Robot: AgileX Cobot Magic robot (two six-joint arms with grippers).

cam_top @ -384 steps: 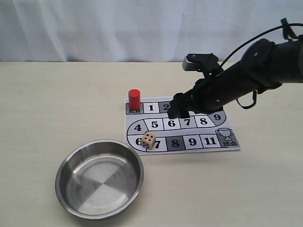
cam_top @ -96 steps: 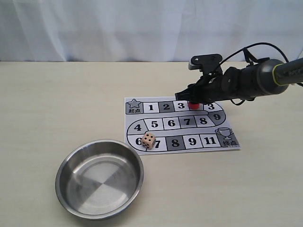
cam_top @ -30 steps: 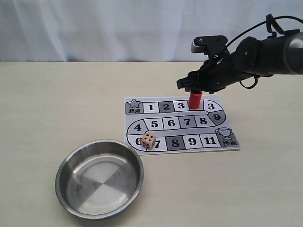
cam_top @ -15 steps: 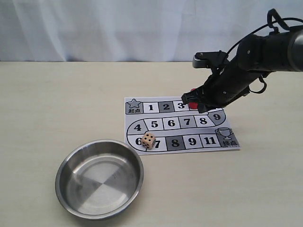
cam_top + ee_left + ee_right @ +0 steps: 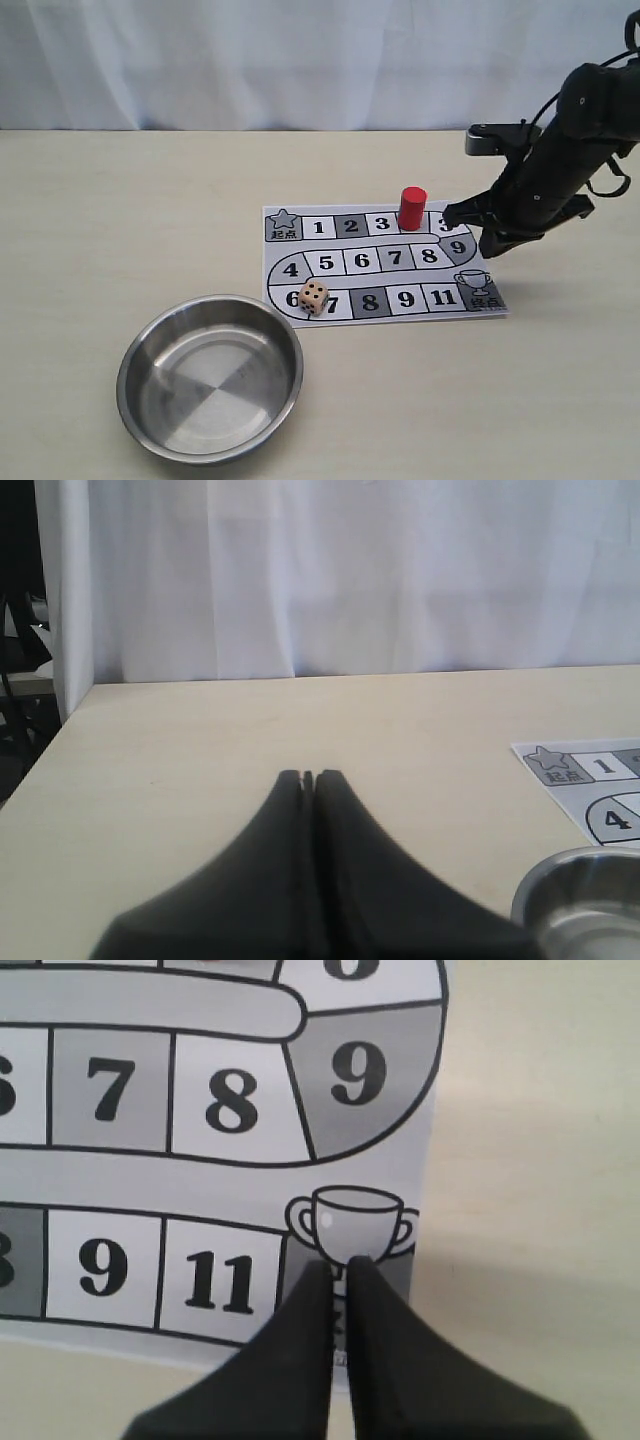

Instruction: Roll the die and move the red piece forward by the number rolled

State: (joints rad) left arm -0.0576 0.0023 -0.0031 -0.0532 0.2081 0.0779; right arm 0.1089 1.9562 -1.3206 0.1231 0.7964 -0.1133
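Observation:
The red piece stands upright and free on the top row of the paper game board, on the square just right of 3. The cream die rests at the board's lower left, by squares 6 and 7. My right gripper hovers over the board's right end, apart from the piece. In the right wrist view this gripper is shut with nothing between its fingers, above the trophy square. My left gripper is shut and empty over bare table; it is out of the exterior view.
A round steel bowl sits empty at the front left, touching the board's corner; its rim shows in the left wrist view beside the board's start corner. A white curtain backs the table.
The right gripper set the red piece down on the square after 3, let it go, and swung right to the board's end, closing its fingers. The die has not moved.

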